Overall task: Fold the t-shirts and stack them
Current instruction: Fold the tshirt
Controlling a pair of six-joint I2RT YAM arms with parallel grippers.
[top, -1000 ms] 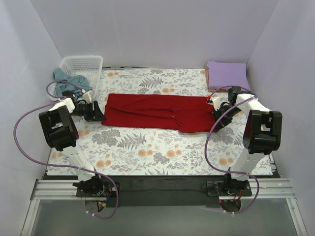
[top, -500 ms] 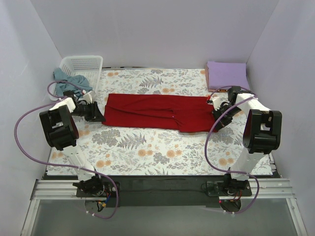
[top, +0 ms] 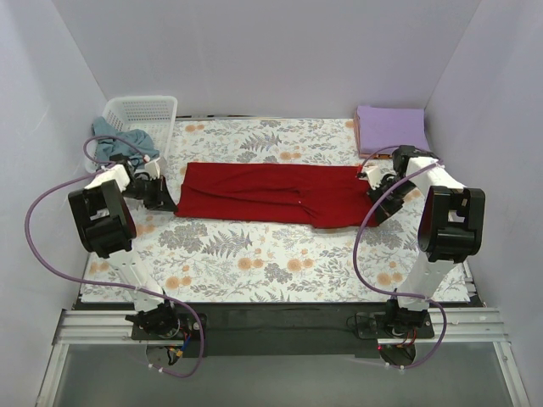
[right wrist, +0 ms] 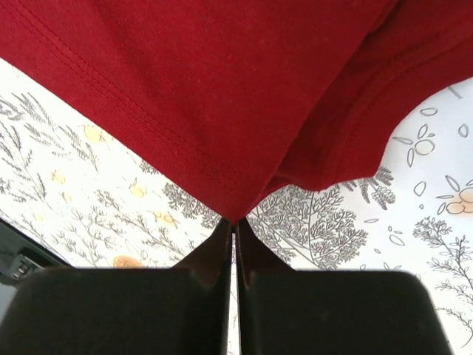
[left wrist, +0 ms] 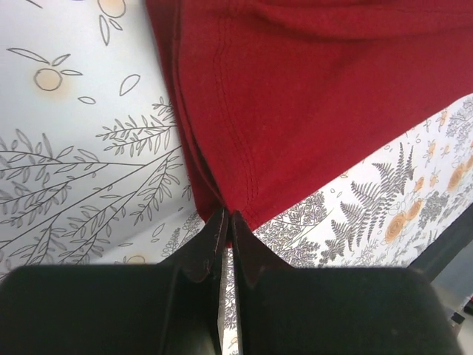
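Folding is in hand: the deep red t-shirt (top: pixel 271 193) stretches between left gripper (left wrist: pixel 227 216) and right gripper (right wrist: pixel 234 222), each pinching a corner at its tips; next, both likely will let go together.

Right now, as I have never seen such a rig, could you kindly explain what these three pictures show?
These are two robot arms bolted at the table's near edge. The wide picture looks down from above and behind them; the other two come from a camera on each wrist. On the floral table cloth lies a red t-shirt; a folded lavender t-shirt sits far right, and a blue-grey t-shirt hangs over a white basket far left. The left end effector and the right end effector each pinch one end of the red t-shirt.
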